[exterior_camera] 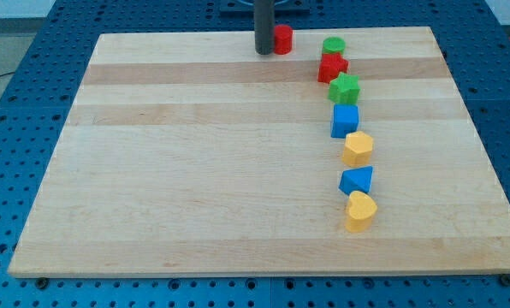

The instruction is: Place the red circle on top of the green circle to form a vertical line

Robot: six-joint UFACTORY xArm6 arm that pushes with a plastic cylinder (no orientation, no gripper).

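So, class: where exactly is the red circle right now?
The red circle sits at the board's top edge, touching my tip on its right, left of the green circle.

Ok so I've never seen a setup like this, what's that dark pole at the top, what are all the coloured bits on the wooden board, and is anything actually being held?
There is only one picture, from a single camera looking down over a wooden board on a blue perforated table. The dark pole is the end of a robot arm. It has no claw, so it holds nothing; it only pushes blocks by sliding my tip along the board.

The tip is at the view's top, right against the left side of the red circle. To the right sits the green circle. Below it, blocks trail downward in a loose column: a red block, a green block, a blue cube, a yellow block, a blue triangle-like block and another yellow block.
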